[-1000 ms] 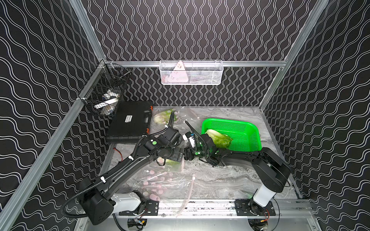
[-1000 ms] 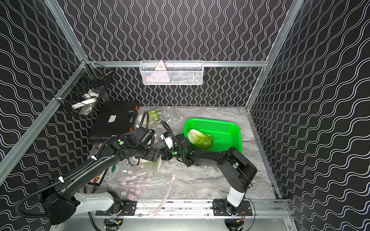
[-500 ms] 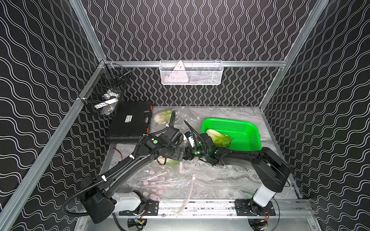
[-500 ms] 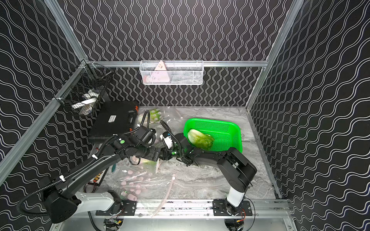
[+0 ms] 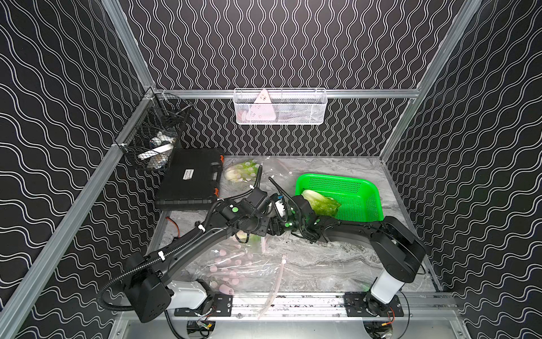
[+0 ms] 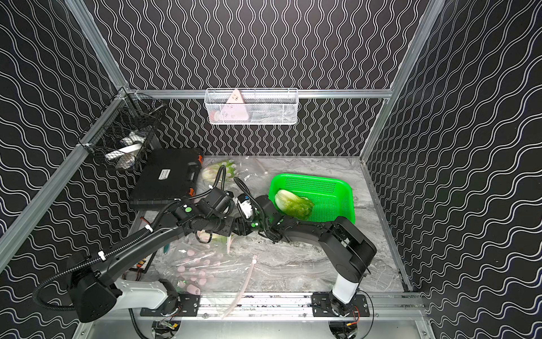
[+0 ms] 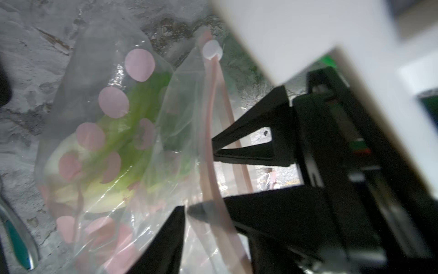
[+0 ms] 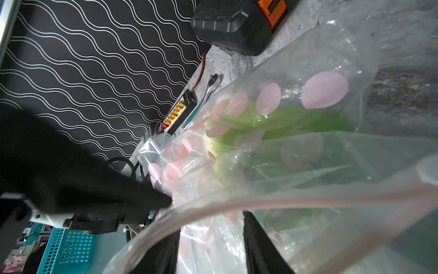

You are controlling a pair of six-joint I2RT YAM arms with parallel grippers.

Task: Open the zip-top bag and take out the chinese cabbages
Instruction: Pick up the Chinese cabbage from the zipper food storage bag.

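Zip-top bag [image 7: 113, 104] rim between left claw's closing fingers, mouth parted.

In both top views the left arm [image 5: 187, 246] hid most of the bagged cabbage [image 5: 243, 236]. We saw the bag [image 7: 113, 132] blurred in the left wrist view, a white block [image 7: 296, 35] covering one corner. What lay in the black basket [image 5: 137, 138] was too small to tell.

Dark patterned walls [image 5: 264, 44], marble tabletop [image 5: 337, 258]
White wavy lines on black, aluminium frame [image 5: 366, 93]; a white wire basket [image 5: 280, 107] hangs behind, a black wire basket [image 5: 152, 138] at left.
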